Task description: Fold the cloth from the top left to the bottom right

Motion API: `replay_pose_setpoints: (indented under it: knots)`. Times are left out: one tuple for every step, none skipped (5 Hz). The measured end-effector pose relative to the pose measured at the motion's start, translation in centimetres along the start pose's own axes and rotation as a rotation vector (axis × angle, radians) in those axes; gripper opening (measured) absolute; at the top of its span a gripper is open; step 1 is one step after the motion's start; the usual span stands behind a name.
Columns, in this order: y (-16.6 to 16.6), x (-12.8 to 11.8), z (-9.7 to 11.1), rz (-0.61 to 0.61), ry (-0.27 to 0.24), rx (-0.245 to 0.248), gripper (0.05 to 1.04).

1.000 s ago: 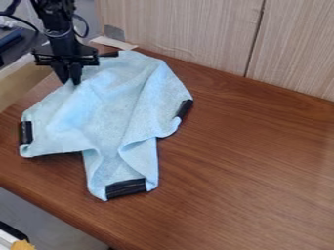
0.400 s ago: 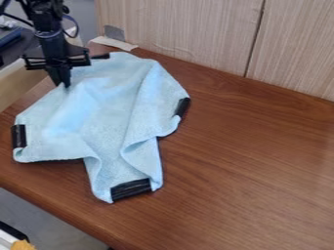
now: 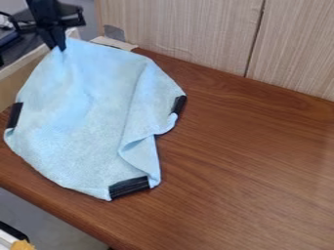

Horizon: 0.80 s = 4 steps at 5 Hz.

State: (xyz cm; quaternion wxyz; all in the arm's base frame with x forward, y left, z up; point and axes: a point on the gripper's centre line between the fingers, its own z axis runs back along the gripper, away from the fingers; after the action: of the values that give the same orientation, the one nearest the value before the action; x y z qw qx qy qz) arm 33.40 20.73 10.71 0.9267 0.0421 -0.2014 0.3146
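Observation:
At the upper left the black gripper (image 3: pixel 57 48) is shut on the upper edge of the light blue cloth (image 3: pixel 98 112), which is drawn up toward it. The cloth spreads downward from there across the left of the table. Black bands mark its corners: one at the left edge (image 3: pixel 14 115), one at the right edge (image 3: pixel 178 104) and one at the bottom (image 3: pixel 129 187). A fold runs down the cloth's right side, with a tucked-in notch above the bottom band.
The brown wooden table (image 3: pixel 254 161) extends to the right. A pale wood-grain panel (image 3: pixel 182 29) stands along the back. Beside the gripper, tape (image 3: pixel 116 43) lies at the table's back left corner, near a light wooden edge (image 3: pixel 19 73).
The gripper has moved up with the cloth's upper edge, after a small shift left. The cloth's lower left has spread out, and its left band has moved up and left.

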Motion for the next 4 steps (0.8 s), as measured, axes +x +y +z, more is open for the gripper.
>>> replay_pose_setpoints:
  knots:
    - [-1.9,-1.2,2.6,-0.030,-0.022,-0.064,0.055]
    - [-4.4,-3.8,4.8,-0.110,-0.020,-0.148,0.055]
    - [-5.9,-6.7,5.9,-0.183,-0.010,-0.207,0.055]
    - [-6.4,-10.0,6.1,-0.262,0.008,-0.243,0.055]
